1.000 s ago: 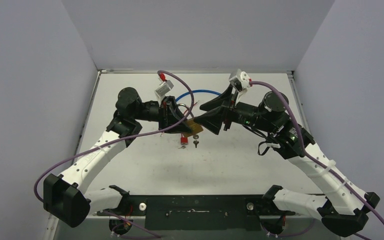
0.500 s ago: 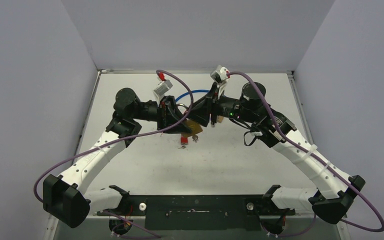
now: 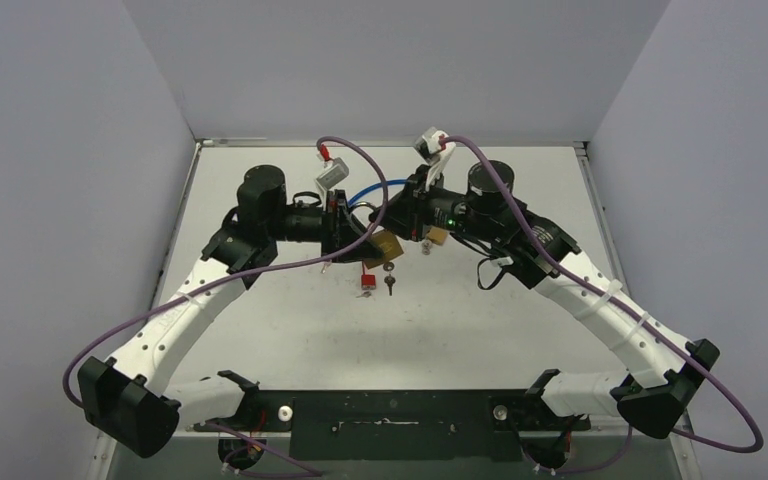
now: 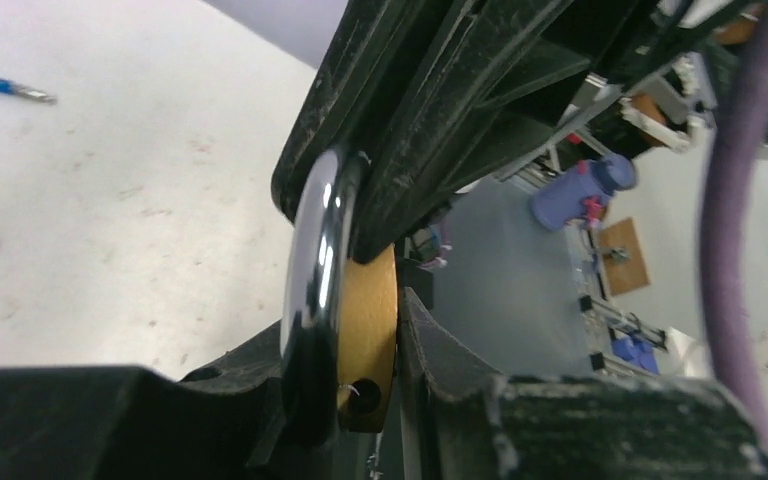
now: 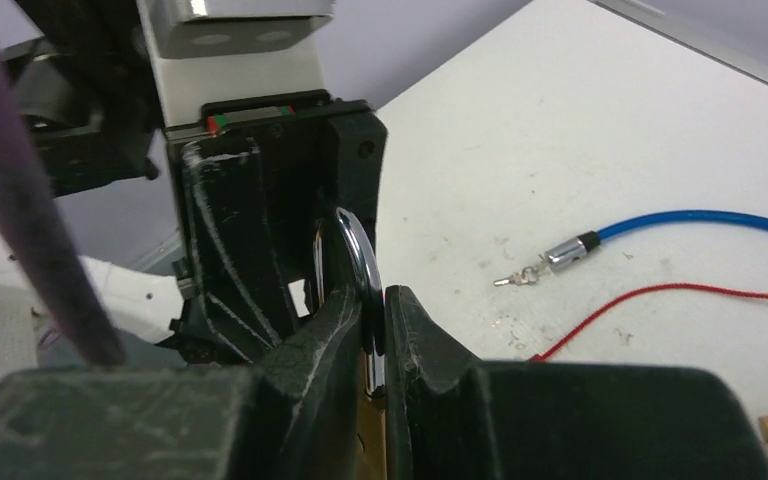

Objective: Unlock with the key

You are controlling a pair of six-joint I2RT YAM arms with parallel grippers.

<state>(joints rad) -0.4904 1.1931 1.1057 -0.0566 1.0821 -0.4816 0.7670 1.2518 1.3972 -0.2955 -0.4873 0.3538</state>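
Nearest, the key [image 3: 390, 285] and a red tag [image 3: 367, 284] show just in front of the padlock [image 3: 388, 246]; whether the key hangs or lies, I cannot tell. The padlock is held over the middle of the table [image 3: 480, 320]. The left gripper [image 3: 358, 238] pinches its brass body, and the right gripper [image 3: 400, 222] is pressed onto the shackle [image 5: 362, 250]. Behind lies a blue cable [image 3: 400, 184].

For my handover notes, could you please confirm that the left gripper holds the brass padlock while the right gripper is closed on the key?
Not quite. The right gripper is closed on the chrome shackle, not the key, as the right wrist view shows. The key sits below the lock in the top view, clear of both grippers. The left gripper does hold the brass padlock.
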